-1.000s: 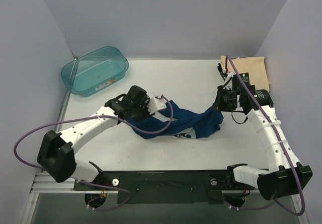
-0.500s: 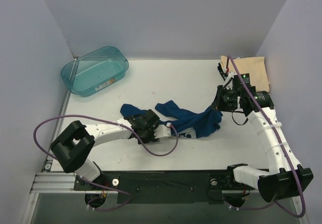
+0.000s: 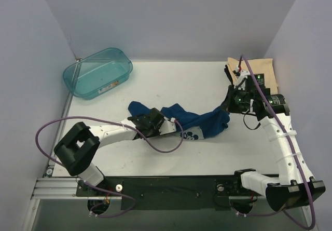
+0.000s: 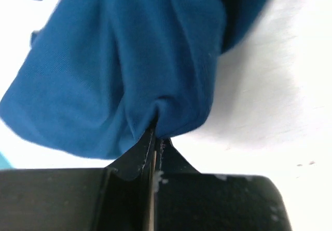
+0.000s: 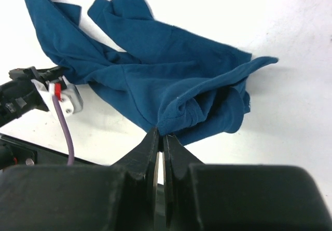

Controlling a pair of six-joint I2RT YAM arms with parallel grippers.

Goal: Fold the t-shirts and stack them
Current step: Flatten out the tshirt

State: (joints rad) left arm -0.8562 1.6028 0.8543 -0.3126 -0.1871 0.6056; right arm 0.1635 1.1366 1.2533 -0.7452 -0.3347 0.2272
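Note:
The navy blue t-shirt [image 3: 199, 123] lies bunched across the middle of the table, its white graphic [image 3: 190, 135] facing up near the front edge. My left gripper [image 3: 139, 120] is shut on the shirt's left part; the left wrist view shows cloth [image 4: 129, 65] pinched at the fingertips. My right gripper [image 3: 228, 105] is shut on the shirt's right end, with cloth [image 5: 171, 80] bunched at its tips [image 5: 160, 135]. A folded tan t-shirt [image 3: 261, 71] lies at the back right corner, partly hidden by my right arm. The edge of a black t-shirt shows under it.
A translucent teal plastic tub [image 3: 97, 72] stands at the back left. Walls close in the table on three sides. A purple cable [image 3: 161, 147] loops over the table in front of my left arm.
My left gripper swung from behind the shirt down toward the table's front, then moved back a little, shutting on the shirt's left part. The right gripper has lifted slightly.

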